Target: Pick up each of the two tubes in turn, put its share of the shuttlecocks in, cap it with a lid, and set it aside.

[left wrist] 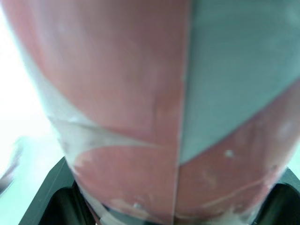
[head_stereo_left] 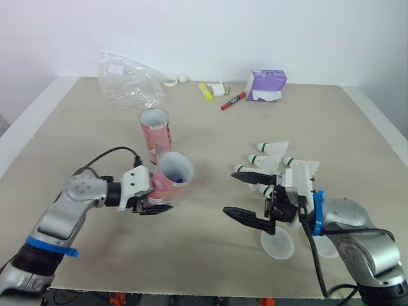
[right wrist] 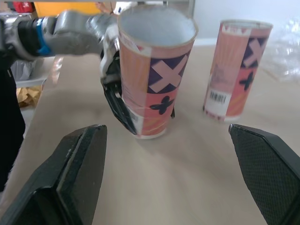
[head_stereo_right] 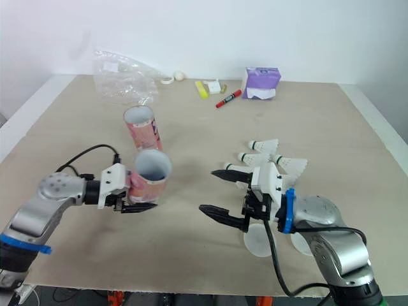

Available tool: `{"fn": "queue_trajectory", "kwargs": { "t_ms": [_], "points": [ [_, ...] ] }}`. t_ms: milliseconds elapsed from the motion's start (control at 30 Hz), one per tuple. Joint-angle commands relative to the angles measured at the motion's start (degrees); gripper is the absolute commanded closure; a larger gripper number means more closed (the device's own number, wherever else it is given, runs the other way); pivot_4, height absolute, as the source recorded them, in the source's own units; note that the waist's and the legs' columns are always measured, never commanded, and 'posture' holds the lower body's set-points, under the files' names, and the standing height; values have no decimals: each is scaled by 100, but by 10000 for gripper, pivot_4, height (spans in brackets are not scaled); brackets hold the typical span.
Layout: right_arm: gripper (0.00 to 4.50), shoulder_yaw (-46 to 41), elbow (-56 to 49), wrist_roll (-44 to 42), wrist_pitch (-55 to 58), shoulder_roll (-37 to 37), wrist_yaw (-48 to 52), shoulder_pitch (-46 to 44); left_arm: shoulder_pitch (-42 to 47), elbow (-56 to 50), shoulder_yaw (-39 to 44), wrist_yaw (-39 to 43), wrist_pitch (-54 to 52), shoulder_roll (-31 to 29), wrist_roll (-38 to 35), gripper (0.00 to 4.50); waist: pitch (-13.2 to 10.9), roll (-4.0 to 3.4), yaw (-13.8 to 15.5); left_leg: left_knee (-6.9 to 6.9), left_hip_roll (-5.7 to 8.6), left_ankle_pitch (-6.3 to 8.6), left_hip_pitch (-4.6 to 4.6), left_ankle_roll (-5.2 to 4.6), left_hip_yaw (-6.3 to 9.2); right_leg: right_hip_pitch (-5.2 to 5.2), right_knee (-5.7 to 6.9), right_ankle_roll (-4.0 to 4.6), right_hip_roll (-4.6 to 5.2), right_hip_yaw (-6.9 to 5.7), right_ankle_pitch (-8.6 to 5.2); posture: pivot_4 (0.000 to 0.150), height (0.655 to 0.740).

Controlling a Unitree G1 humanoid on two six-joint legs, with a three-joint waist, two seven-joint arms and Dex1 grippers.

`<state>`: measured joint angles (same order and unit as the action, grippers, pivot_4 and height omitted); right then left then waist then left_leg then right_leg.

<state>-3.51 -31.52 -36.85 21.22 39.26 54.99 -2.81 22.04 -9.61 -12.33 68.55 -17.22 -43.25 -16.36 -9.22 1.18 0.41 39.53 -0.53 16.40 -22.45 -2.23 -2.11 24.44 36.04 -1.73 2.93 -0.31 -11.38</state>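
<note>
Left gripper (head_stereo_left: 156,204) clamps one tube (head_stereo_left: 172,177); right gripper (head_stereo_left: 229,193) (jaws wide apart) faces it.

A bare lane of counter (head_stereo_left: 204,255) is lying open in the lower middle of the frame, between the held tube (head_stereo_left: 171,178) in the left jaws and the right jaws, which are standing spread wide toward it. Just above the held tube, the second tube (head_stereo_left: 155,131) is standing upright and blocking that side. The shuttlecocks (head_stereo_left: 274,159) are crowding the counter above the right jaws, and two lids (head_stereo_left: 278,245) are lying at lower right beside that arm. Along the top, a plastic bag (head_stereo_left: 127,83), a yellow marker (head_stereo_left: 204,91), a red marker (head_stereo_left: 233,101) and a purple packet (head_stereo_left: 266,85) are lining the far edge, leaving a wide bare band below them.
</note>
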Motion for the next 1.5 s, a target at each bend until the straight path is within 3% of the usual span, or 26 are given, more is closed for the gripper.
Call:
{"fn": "queue_trajectory", "kwargs": {
  "t_ms": [33,267,700,900,1067,1300,1500],
  "points": [
    [0,-344,-391,-115,-104,161,104,408,546,-140,-594,337,-102,-7,409,14214,-1,1,10,0,-1,2,-1,2,3,-1,1,-3,-8,4,-4,1500,7400],
    [0,-508,-483,5,-235,114,-71,796,1192,-38,-1246,153,-299,162,1306,14214,-2,3,11,2,-8,2,3,3,3,-2,2,-38,-34,33,-22,1500,7400],
    [0,-623,-494,-144,-159,32,-426,927,1404,-101,-1556,83,-916,461,1732,14214,-1,1,21,21,-7,1,11,1,2,-17,5,-35,-34,42,-22,1500,7400],
    [0,-1791,-878,-748,519,93,-1185,1762,1354,-177,-1598,64,-1082,485,1799,14214,2,-1,35,25,-2,0,9,1,4,-22,5,-40,-29,46,-22,1500,7400],
    [0,-2374,-1382,-609,828,-173,-2167,2435,1366,-157,-1642,58,-1119,503,1830,14214,6,-7,31,25,-3,0,16,0,0,-23,7,-38,-30,51,-22,1500,7400],
    [0,-2182,-2218,-859,1514,-690,-3545,2924,1390,-70,-1654,76,-1061,538,1860,14214,19,-24,28,25,-4,-3,23,-4,-2,-25,12,-32,-31,56,-21,1500,7400],
    [0,-1960,-2170,-994,1892,-1082,-4377,2822,1469,63,-1641,54,-987,619,1905,14214,25,-25,31,27,3,-4,22,-6,-2,-28,11,-32,-30,68,-22,1500,7400]
  ]
}}
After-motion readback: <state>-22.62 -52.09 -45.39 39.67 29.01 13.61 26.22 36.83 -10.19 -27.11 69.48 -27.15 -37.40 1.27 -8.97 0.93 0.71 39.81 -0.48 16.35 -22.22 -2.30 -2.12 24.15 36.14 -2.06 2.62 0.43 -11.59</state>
